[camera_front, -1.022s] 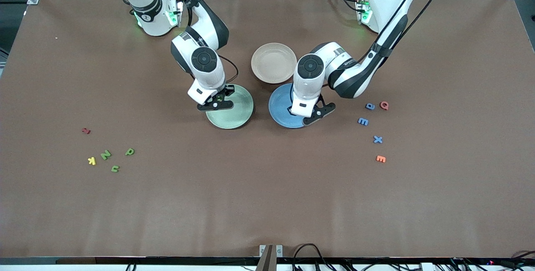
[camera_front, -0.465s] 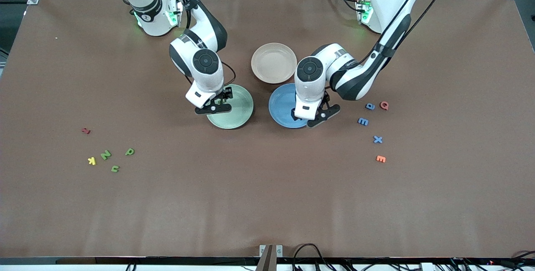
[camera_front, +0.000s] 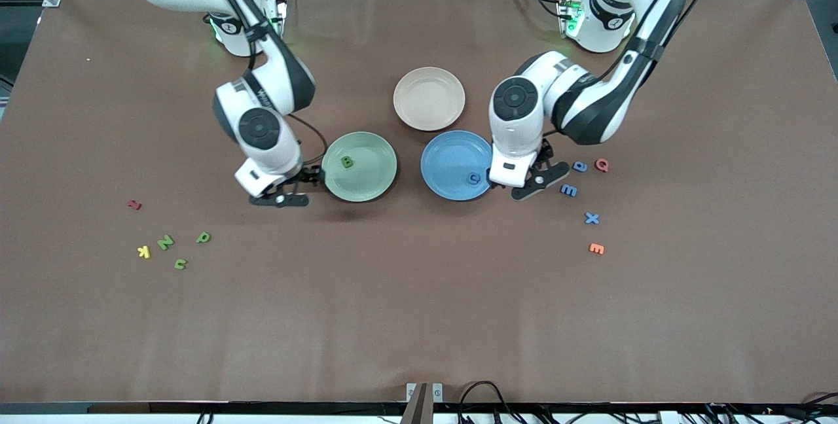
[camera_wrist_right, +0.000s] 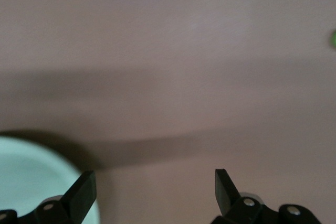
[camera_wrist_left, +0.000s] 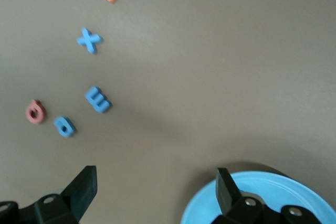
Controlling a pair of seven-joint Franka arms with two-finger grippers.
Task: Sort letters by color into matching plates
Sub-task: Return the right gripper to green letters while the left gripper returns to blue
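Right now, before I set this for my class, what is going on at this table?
Two robot arms are sorting small letters by colour into plates. A green B lies in the green plate and a blue C in the blue plate. The right gripper hangs open beside the green plate, the left gripper open beside the blue one; neither holds anything. Three green letters and three blue letters lie unsorted toward the table's ends.

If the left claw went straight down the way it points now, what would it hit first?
Most likely bare table. The left claw, open and empty, points down just off the blue plate, toward the blue a and m. Depth is unclear; one finger may clip the plate's rim.
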